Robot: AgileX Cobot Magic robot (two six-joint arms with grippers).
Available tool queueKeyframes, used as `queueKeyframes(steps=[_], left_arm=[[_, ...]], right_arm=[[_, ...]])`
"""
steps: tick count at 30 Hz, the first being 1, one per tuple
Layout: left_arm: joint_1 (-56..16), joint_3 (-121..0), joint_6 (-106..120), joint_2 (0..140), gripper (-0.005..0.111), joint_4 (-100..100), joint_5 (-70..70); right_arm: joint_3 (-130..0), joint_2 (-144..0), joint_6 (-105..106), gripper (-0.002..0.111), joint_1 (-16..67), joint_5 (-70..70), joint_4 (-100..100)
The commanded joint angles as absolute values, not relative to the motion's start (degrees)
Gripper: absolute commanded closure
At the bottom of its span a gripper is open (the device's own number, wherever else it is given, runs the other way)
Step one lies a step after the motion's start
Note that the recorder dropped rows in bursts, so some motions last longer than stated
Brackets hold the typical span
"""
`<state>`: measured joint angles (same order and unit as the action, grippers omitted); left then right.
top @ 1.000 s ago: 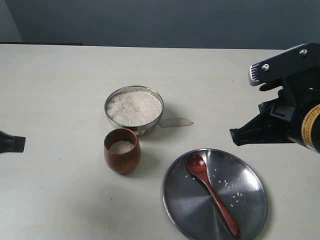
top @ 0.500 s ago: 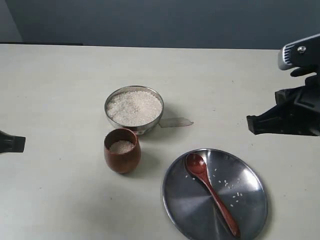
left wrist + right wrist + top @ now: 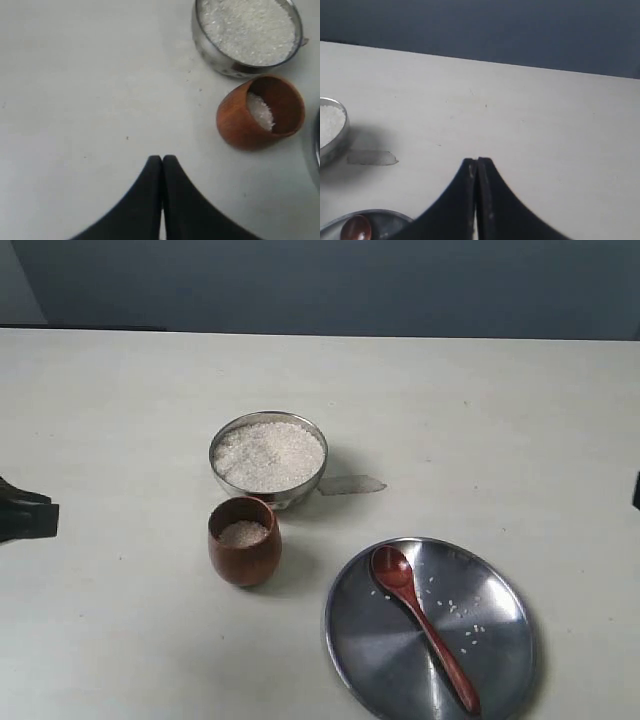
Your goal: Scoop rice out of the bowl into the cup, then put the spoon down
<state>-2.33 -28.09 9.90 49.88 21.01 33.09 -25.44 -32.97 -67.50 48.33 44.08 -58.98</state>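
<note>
Lying on the plate (image 3: 380, 665), the spoon (image 3: 427, 630) runs on a slant. Its round head sits near the plate's rim on the side facing the cup (image 3: 244, 560), and its handle tapers off toward the plate's opposite, near-right rim. A few loose grains (image 3: 452, 607) lie on the plate just beside the handle. The cup stands off the plate's left rim with a low layer of white grains inside. The bowl (image 3: 300, 492) stands off the plate's far-left side, heaped with the rice (image 3: 268, 455).

Neither gripper holds anything. The left gripper (image 3: 162, 161) has its jaws pressed together and sits well apart from the plate, with the cup between the two. The right gripper (image 3: 477, 162) is pressed together as well. Its wrist view catches part of the bowl, the spoon's head and a sliver of the plate's rim, and in the exterior view only a dark speck shows at the frame's edge, off the plate's right side.

With rice in the cup and the spoon resting on the plate, the task looks done or close to it. Should another scoop be wanted, the handle points to the plate's right side, so the right arm seems the nearer one. It would need to spread its jaws and close across the handle, crosswise to that slant.
</note>
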Motion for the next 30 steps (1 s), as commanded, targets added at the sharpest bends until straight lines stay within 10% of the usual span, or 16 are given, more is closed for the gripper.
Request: queueKeyframes(steps=[1,30], left_arm=[[-2.4,-23.6,15.3,41.4,0.106,25.7,29.3],[-2.4,-22.1,15.6,4.7,0.106,26.5,33.9]], right_arm=[[-24.3,-25.4,-66.4,0.108,48.0,46.1,-57.7],[-24.3,-15.2,-58.8,0.108,48.0,53.9,-49.5]])
